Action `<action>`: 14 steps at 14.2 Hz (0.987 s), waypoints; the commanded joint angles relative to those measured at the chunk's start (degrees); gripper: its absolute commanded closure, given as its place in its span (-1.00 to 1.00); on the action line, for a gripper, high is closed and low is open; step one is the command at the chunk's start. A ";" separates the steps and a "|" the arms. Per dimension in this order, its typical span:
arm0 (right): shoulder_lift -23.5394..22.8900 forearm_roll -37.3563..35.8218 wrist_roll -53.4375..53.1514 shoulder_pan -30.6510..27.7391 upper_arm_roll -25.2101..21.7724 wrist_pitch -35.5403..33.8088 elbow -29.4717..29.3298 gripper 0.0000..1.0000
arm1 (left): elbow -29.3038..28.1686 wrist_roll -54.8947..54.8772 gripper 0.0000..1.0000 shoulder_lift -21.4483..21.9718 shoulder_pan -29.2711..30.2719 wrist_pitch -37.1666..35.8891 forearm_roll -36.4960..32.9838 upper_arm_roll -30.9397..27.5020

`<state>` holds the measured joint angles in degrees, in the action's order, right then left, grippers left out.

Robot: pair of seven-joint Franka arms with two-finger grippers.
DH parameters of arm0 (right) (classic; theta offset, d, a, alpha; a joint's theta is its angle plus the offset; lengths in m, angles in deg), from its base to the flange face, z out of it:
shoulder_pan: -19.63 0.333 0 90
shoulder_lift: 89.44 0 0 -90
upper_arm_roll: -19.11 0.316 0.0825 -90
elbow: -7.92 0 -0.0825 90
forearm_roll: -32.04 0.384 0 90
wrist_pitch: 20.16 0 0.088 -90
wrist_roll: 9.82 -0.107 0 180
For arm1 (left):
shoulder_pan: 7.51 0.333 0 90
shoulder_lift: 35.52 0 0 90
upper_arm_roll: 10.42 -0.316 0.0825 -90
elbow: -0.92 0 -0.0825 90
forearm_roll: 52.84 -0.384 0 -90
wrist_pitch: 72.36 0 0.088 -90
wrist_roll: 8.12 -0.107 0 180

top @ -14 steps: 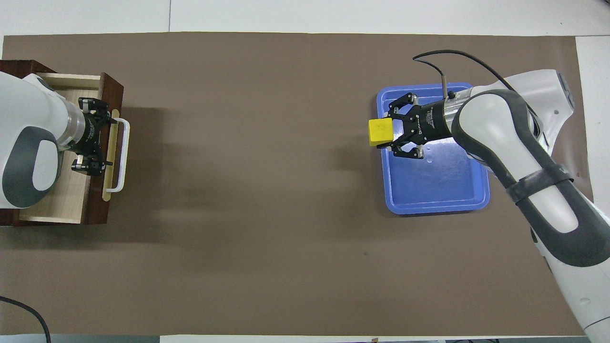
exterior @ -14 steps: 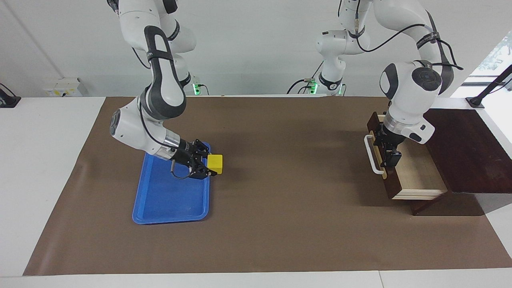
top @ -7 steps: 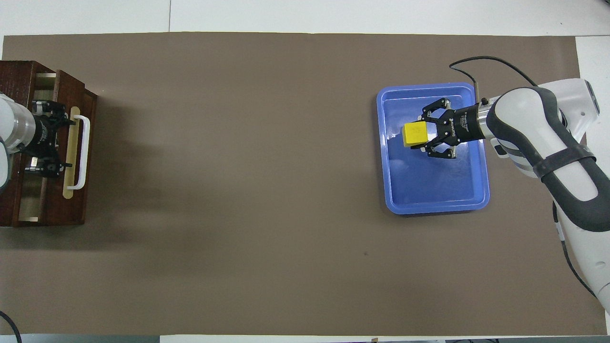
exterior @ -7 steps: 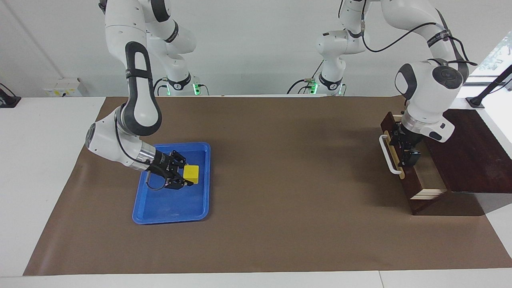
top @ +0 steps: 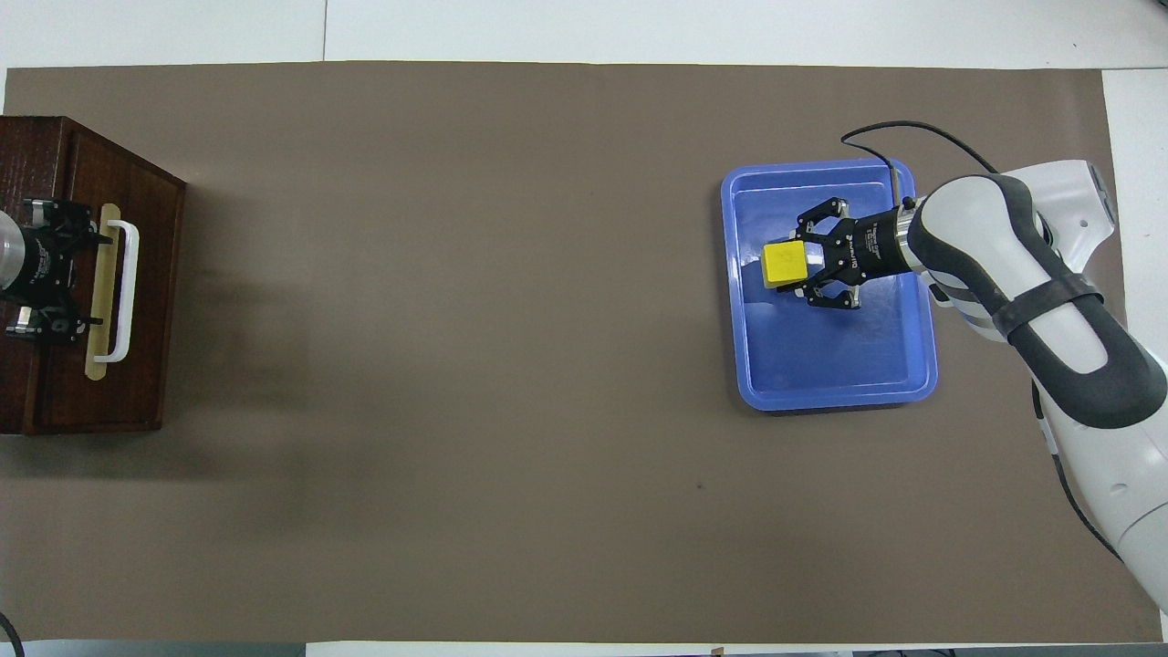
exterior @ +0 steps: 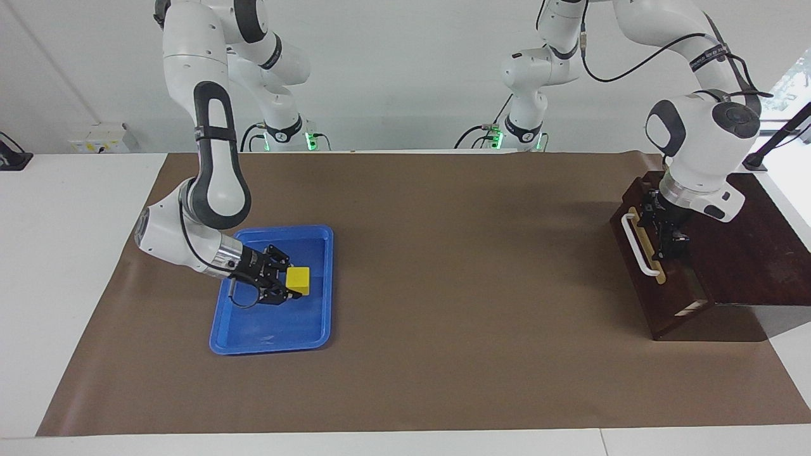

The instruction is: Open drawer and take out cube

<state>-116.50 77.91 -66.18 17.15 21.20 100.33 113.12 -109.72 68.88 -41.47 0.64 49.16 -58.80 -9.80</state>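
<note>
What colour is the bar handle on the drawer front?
White, on a tan strip; the handle shows best in the overhead view.

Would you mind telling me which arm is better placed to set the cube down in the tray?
The right arm, I think. Its gripper holds the cube low over the blue tray, while the left gripper is open at the shut drawer.

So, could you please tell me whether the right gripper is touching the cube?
Touching. The overhead view shows the cube pinched between the right gripper's fingers, one pressed against each of two opposite sides; the facing view agrees.
</note>
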 commanded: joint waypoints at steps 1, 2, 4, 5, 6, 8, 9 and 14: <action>-0.62 -0.95 1.25 0.02 0.37 1.77 0.53 1.00 | -1.86 -1.86 -1.00 1.12 1.87 1.18 -1.25 0.26; -1.14 -0.95 2.21 0.10 0.37 1.86 0.71 1.00 | -1.42 -2.03 -1.00 1.03 1.35 0.22 -1.25 0.26; -1.15 -1.04 4.32 0.11 0.37 1.69 1.06 1.00 | 0.68 -3.16 -1.00 0.94 1.00 -2.77 -1.16 0.61; -1.15 -1.04 4.68 0.11 0.37 1.42 1.06 0.06 | 1.65 -3.26 -1.00 1.55 0.82 -4.17 -0.73 0.78; -1.06 -1.13 5.03 0.11 0.37 1.25 1.06 -0.99 | 2.44 -3.35 -1.00 2.17 -0.57 -6.71 -0.64 0.87; -0.97 -1.21 4.94 0.11 0.37 0.63 0.71 -1.00 | 2.62 -9.28 -1.00 6.28 -4.09 -12.07 -0.64 0.96; -0.89 -2.08 4.77 0.02 0.37 -0.15 0.45 -1.00 | 2.63 -15.07 -1.00 8.48 -5.50 -14.62 -0.64 0.96; 3.24 -7.70 4.15 -0.07 0.11 -5.59 -1.83 -1.00 | 7.54 -46.70 -1.00 9.73 -9.38 -28.07 2.43 1.75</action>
<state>-116.13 73.19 -62.21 17.24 21.50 98.04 112.16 -104.28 33.71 -30.70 -7.79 25.12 -57.60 -7.57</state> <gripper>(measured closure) 0.000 0.000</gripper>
